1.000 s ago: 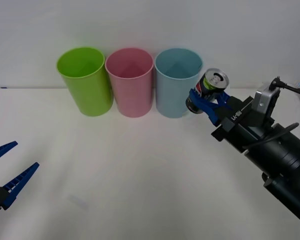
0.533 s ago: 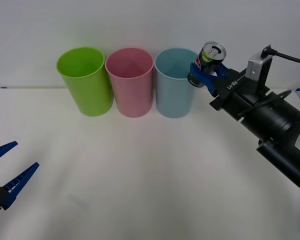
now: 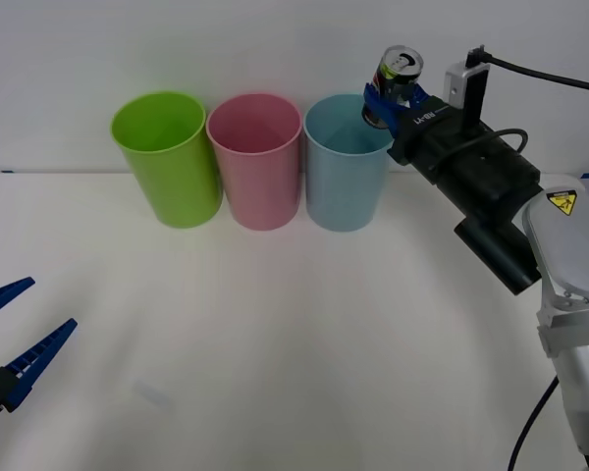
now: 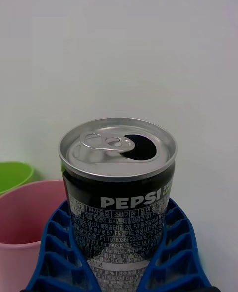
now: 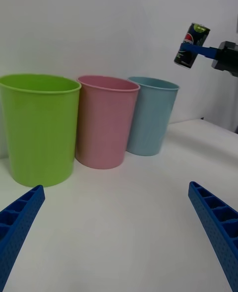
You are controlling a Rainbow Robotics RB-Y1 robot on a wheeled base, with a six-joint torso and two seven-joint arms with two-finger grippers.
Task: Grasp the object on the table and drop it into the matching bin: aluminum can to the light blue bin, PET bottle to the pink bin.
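Aluminium can (image 3: 397,78), opened and likely light, dents easily; your right gripper (image 3: 390,102) pinches its lower body above the light blue bin's (image 3: 345,186) right rim; left gripper (image 3: 10,343) waits wide.

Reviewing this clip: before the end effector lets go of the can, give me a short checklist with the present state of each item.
1. Right end effector shut on the can: ok.
2. Can raised above the rim of the light blue bin: ok.
3. Can centred over the bin mouth: not ok, it hangs at the rim's right edge.
4. Bin upright on the table: ok.
5. Left end effector open, raised and away from the bins: ok.
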